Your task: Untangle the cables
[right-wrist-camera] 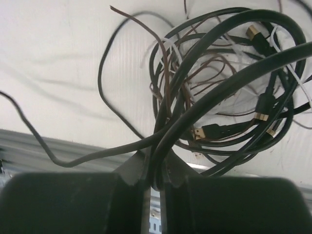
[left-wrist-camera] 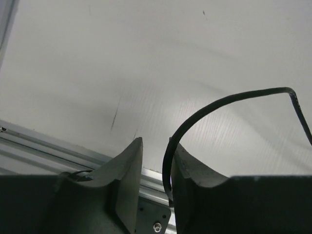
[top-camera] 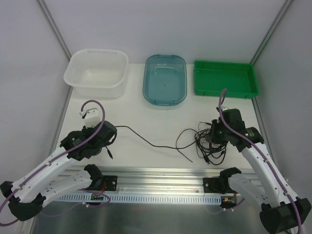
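Note:
The cables lie in two parts. One long black cable (top-camera: 146,141) stretches across the white table from my left gripper (top-camera: 106,139) towards a tangle (top-camera: 209,141) of black, white and thin brown cables with small plugs. In the left wrist view my left gripper (left-wrist-camera: 156,146) is open; the black cable (left-wrist-camera: 229,100) passes between the jaws against the right finger, unpinched. My right gripper (top-camera: 216,134) sits at the tangle's right side. In the right wrist view the right gripper (right-wrist-camera: 155,163) is shut on a thick black cable (right-wrist-camera: 168,139) from the tangle (right-wrist-camera: 219,97).
At the back stand a white basin (top-camera: 100,50), a blue translucent container (top-camera: 165,56) and a green tray (top-camera: 225,62). An aluminium rail (top-camera: 156,173) runs along the table's near edge, between the arm bases. White walls close in both sides.

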Robot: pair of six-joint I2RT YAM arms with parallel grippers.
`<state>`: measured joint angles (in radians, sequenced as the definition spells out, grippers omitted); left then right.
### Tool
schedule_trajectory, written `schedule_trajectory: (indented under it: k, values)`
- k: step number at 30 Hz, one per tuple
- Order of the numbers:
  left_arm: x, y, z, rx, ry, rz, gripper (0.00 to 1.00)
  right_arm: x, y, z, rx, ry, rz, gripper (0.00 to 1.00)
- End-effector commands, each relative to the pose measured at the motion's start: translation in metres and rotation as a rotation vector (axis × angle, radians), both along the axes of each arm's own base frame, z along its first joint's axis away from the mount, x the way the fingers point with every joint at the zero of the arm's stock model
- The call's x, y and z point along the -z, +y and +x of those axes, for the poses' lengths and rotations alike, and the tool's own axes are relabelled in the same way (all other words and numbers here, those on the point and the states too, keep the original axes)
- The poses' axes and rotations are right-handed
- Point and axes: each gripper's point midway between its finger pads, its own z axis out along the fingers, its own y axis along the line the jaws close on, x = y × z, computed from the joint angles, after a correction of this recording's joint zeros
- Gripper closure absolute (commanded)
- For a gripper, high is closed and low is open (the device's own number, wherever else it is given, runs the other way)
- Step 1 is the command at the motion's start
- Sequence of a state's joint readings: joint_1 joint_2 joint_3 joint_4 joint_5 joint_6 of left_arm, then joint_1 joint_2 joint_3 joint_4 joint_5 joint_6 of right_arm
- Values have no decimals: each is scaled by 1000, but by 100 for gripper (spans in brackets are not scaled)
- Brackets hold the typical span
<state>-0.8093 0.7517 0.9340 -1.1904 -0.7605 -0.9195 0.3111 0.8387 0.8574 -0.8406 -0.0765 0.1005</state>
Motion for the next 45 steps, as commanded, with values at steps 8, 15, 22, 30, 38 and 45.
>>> schedule_trajectory:
  k: [8, 15, 22, 30, 38, 45]
  values:
    - [30, -101, 11, 453, 104, -205, 14, 38, 38, -9, -115, 91, 21, 99]
    - [2, -168, 9, 776, 31, -362, 1, 44, 60, -12, -186, 117, -30, 99]
    - [-36, -245, -5, 1041, -136, -425, 1, 34, 83, -8, -230, 107, -23, 99]
    - [-33, -321, 8, 1106, -246, -437, 1, 8, 106, -11, -269, 66, 48, 99]
    - [5, -368, 15, 1226, -359, -438, 3, -4, 108, -14, -262, 45, 92, 99]
    - [39, -393, 1, 1310, -279, -454, 14, -10, 107, -16, -257, 31, 109, 99]
